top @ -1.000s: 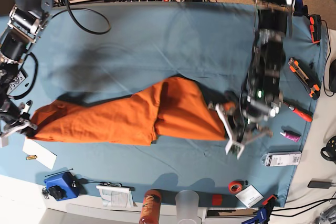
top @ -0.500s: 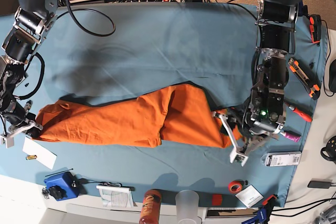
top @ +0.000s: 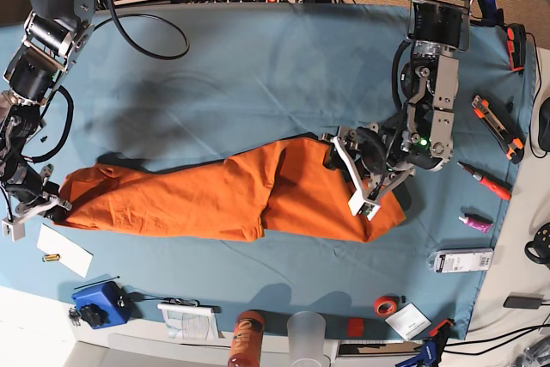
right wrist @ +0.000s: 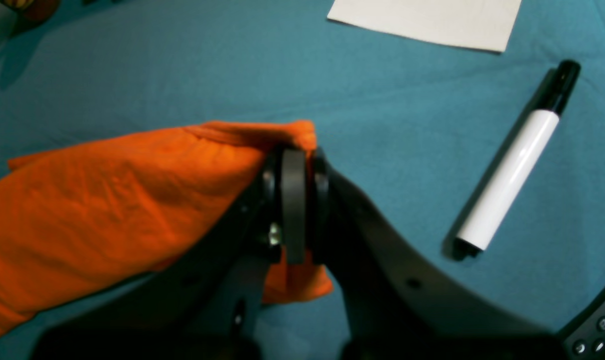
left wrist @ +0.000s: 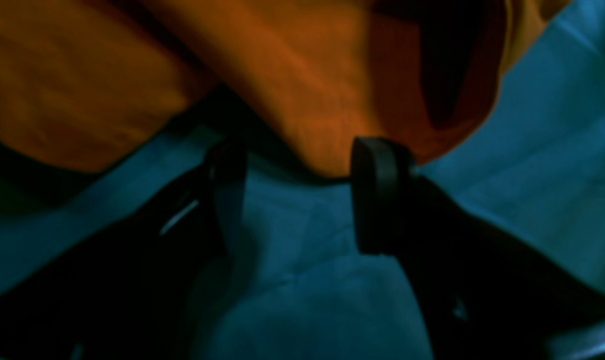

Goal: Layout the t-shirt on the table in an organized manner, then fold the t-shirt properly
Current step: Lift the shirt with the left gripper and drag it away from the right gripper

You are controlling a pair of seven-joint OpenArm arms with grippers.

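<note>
T-shirt lies as a long bunched strip across the lower middle of the base view, on the teal desk, running from the far left edge to just right of centre.

Right gripper, at the left edge of the base view: fingers pressed together with a fold of orange cloth pinched between them. Hem bunches out above the fingertips and a small flap hangs below. This is the shirt's left-hand end in the base view.

Left gripper, right of centre in the base view: fingers about half open, bare teal cloth showing between them. A low point of the shirt's edge dips into the gap at the top, close against the right-hand fingertip; whether it touches I cannot tell. Nothing clamped. Wrist view is dark and soft.

In the base view its fingers sit over the shirt's right-hand end.

A black-capped white marker lies on the desk, right side of the right wrist view, apart from the shirt. White paper at that view's top edge.
</note>
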